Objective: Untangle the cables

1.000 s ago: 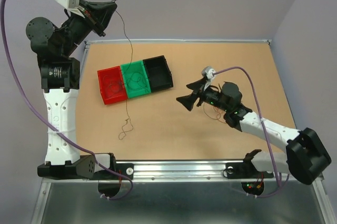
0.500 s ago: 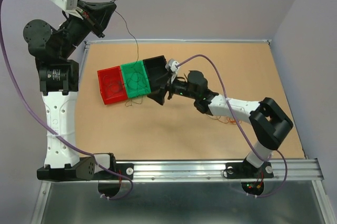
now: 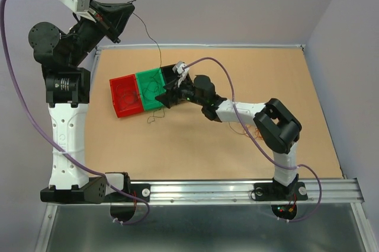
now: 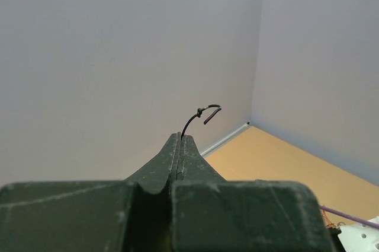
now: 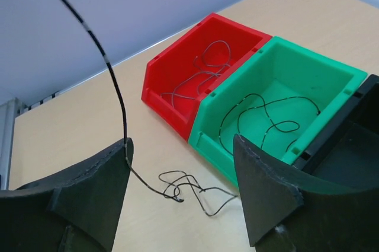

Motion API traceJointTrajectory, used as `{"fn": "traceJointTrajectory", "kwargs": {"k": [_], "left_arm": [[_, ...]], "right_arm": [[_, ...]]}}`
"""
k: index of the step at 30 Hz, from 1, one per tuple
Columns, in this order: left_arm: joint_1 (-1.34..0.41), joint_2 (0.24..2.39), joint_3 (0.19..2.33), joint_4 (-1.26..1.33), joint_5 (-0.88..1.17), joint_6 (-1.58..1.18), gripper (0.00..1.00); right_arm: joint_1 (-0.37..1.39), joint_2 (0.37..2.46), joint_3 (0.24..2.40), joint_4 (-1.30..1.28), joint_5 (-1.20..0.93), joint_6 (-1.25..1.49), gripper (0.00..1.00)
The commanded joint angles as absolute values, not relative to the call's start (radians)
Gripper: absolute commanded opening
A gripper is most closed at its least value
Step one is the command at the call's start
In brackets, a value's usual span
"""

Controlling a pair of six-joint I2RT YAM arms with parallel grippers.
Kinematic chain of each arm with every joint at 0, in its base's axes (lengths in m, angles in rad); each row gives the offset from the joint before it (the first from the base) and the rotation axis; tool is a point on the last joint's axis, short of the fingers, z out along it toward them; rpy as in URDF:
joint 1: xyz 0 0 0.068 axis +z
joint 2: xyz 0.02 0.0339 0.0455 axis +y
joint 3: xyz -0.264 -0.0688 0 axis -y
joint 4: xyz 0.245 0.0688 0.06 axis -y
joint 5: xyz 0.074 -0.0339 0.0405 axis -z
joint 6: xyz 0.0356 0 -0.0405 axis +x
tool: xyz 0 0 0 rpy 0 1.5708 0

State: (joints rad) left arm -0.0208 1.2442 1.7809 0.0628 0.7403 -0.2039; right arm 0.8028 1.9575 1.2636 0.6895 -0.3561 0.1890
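One dark cable hangs from my left gripper, which is raised at the back left and shut on it. In the left wrist view the cable's short hooked end sticks out past the closed left gripper. The cable drops to the table and ends in a small curl in front of the green bin. My right gripper hovers open over that curl, and the cable brushes its left finger. A reddish-orange clump of cables lies under the right arm.
A red bin, the green bin and a black bin stand in a row at the table's left middle. The red bin and the green one each hold a thin wire. My right arm reaches across the table's middle.
My right arm has swung left from mid-table to the bins, jaws narrowing a little. The hanging cable's lower end has moved up toward the green bin. The left gripper has stayed put.
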Motion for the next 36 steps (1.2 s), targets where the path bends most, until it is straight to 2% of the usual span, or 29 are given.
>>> {"fn": "traceJointTrajectory", "kwargs": {"k": [1, 3, 4, 7, 15, 28, 36], "left_arm": [[-0.025, 1.232, 1.793, 0.11, 0.747, -0.216, 0.0], [-0.025, 1.233, 1.789, 0.11, 0.747, -0.216, 0.0], [-0.025, 1.233, 1.784, 0.11, 0.744, -0.213, 0.0], [-0.025, 1.229, 1.77, 0.109, 0.724, -0.196, 0.0], [-0.025, 1.293, 1.753, 0.041, 0.703, -0.147, 0.0], [-0.029, 1.319, 1.57, 0.135, 0.673, -0.08, 0.0], [-0.058, 1.42, 1.479, 0.199, 0.623, -0.037, 0.0]], "right_arm": [[0.824, 1.973, 1.338, 0.781, -0.387, 0.21, 0.66], [0.825, 1.976, 1.344, 0.785, -0.388, 0.219, 0.54], [0.825, 1.977, 1.344, 0.79, -0.388, 0.222, 0.34], [0.825, 1.964, 1.324, 0.792, -0.368, 0.233, 0.01], [0.822, 1.838, 1.261, 0.74, -0.195, 0.21, 0.01], [0.77, 1.85, 1.615, 0.411, -0.137, 0.181, 0.01], [0.732, 1.937, 1.756, 0.354, -0.061, 0.206, 0.01]]}}
